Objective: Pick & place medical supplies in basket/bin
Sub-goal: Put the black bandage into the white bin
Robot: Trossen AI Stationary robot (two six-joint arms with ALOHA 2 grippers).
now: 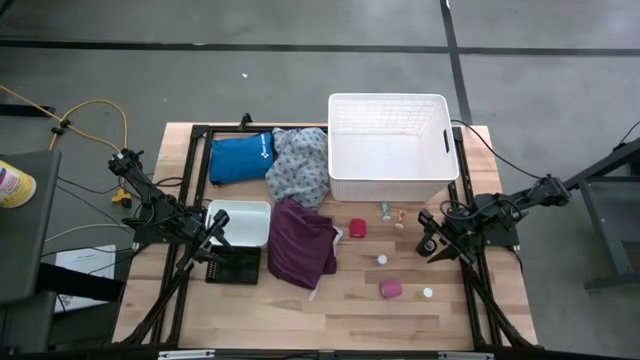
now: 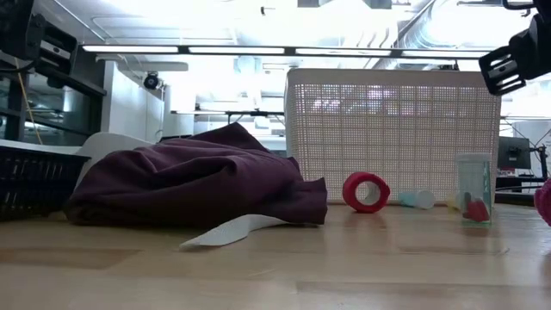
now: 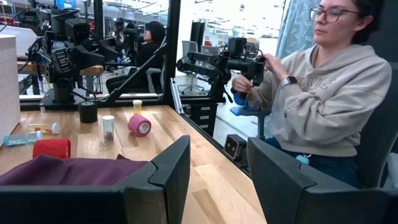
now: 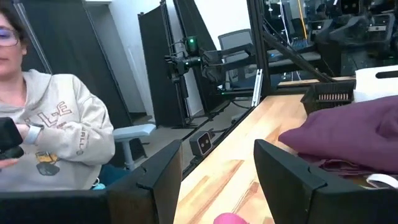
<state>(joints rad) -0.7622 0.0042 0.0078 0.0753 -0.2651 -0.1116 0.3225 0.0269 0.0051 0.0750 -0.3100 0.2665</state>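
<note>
Left gripper [image 1: 217, 240] sits at the bench's [image 1: 350, 305] 9 o'clock side, fingers [image 3: 165, 177] spread, holding nothing, just over the white tray [image 1: 240, 222] and black crate [image 1: 233, 266]. Right gripper [image 1: 432, 243] sits at the 3 o'clock side, fingers [image 4: 283, 174] spread, empty.

Maroon cloth [image 1: 302, 243] lies crumpled near bench centre, touching the tray's 3 o'clock edge. Grey-patterned cloth [image 1: 298, 166] is at its 12 o'clock, touching it, with a blue pouch [image 1: 241, 157] at that cloth's 9 o'clock.

White basket [image 1: 388, 147] stands at the bench's 1 o'clock, upright, nothing visible inside.

Red roll [image 1: 358, 228] lies at the basket's 6 o'clock, just beside the maroon cloth. Two small vials [image 1: 385, 211] lie close to the basket's near wall. Pink roll [image 1: 391, 289] sits at 5 o'clock of the bench, well apart from the basket. White round pieces: one [image 1: 382, 260] between the rolls, one [image 1: 428, 293] at the pink roll's 3 o'clock.

A person [image 3: 329, 93] in a grey hoodie sits beyond the bench, holding a dark device.
</note>
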